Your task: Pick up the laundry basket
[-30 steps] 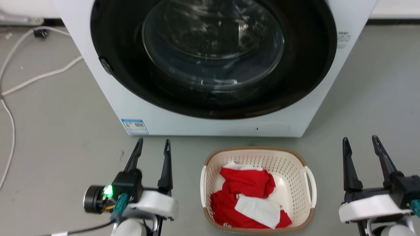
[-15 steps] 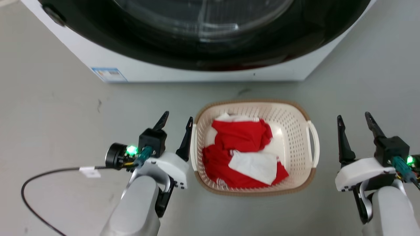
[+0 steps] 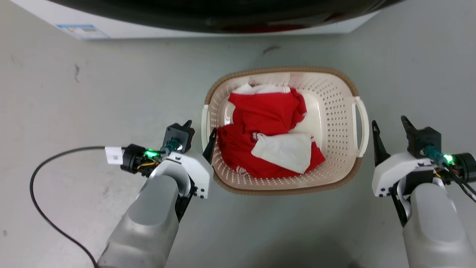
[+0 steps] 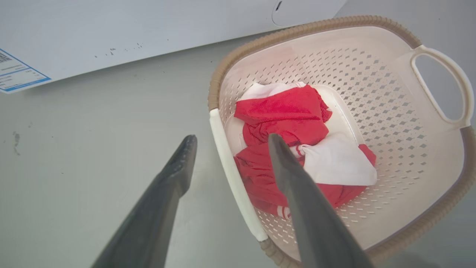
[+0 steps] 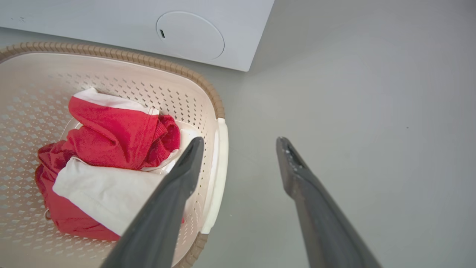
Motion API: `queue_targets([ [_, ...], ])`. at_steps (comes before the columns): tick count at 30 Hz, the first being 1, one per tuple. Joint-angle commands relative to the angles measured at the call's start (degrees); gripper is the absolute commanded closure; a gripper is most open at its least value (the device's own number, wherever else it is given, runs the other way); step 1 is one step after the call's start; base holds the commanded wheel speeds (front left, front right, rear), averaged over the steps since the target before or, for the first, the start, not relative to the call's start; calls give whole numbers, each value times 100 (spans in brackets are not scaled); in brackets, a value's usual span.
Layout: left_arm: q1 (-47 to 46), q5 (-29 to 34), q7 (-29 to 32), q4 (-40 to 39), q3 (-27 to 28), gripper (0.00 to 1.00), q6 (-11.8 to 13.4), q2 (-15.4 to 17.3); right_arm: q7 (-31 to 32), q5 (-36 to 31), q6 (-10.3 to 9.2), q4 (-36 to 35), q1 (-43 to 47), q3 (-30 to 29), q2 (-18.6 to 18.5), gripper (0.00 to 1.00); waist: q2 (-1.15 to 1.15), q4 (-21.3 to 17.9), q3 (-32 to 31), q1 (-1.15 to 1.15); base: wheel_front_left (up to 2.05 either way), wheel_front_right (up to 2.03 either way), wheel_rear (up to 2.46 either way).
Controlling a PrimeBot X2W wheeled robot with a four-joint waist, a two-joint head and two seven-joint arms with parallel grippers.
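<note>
Both released: left hand (image 3: 200,127), right hand (image 3: 388,121), flanking laundry basket (image 3: 334,111); long axis prob. left-right.

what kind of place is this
Probably a laundry area: a washer stands on a bare grey floor, and a basket holding red and white clothes sits in front of it.

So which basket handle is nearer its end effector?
The left handle: in the head view it runs between the left end effector's open fingers, while the right handle shows just clear of the right end effector's inner finger.
</note>
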Motion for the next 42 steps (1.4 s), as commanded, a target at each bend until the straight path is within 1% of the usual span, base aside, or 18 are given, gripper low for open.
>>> queue_targets([
  [1, -202, -82, -14, 195, -55, 0, -43, 6, -12, -108, -4, 205, -216, -29, -11, 0, 0, -1, 273, -1, 0, 0, 0],
  [8, -697, -399, 4, 867, -410, 0, -155, 4, -12, -407, -4, 1121, -864, -50, -92, 0, 0, 7, 692, -1, 0, 0, 0],
  [15, -1091, -624, 76, 1257, -701, 0, -173, 7, -11, -665, -4, 1800, -1428, -162, -103, 0, 0, -19, 1063, -1, 0, 0, 0],
  [21, -1339, -769, 76, 1410, -894, 0, -162, 10, -11, -904, -4, 2178, -1797, -247, -124, 0, 0, -7, 1334, -1, 0, 0, 0],
  [26, -1475, -876, 70, 1472, -1064, 0, -144, 16, -11, -1087, -4, 2355, -1987, -390, -138, 0, 0, 25, 1489, -1, 0, 0, 0],
  [27, -1491, -898, 87, 1489, -1098, 0, -149, 17, -11, -1130, -4, 2397, -2004, -408, -135, 5, 0, 30, 1502, -1, 0, 0, 0],
  [28, -1514, -920, 89, 1499, -1133, 0, -154, 18, -12, -1144, -4, 2322, -2049, -436, -131, 60, 0, 33, 1518, -1, 0, 0, 0],
  [29, -1533, -950, 88, 1505, -1163, 100, -160, 18, -11, -1186, -5, 2273, -2059, -451, -128, 100, 0, 39, 1530, -1, 0, 0, 0],
  [33, -1560, -1040, 131, 1559, -1304, 100, -185, 76, -11, -1262, -11, 2324, -2034, -486, -116, 100, 0, 56, 1495, -1, 0, 0, 0],
  [36, -1526, -1090, 109, 1562, -1369, 100, -192, 54, -6, -1300, -10, 2387, -1989, -526, -123, 100, 0, 68, 1424, -1, 0, 0, 0],
  [42, -1383, -1304, 90, 1548, -1534, 100, -202, 34, -5, -1409, -11, 2588, -1834, -653, -117, 100, 0, 125, 1060, -1, 0, 0, 0],
])
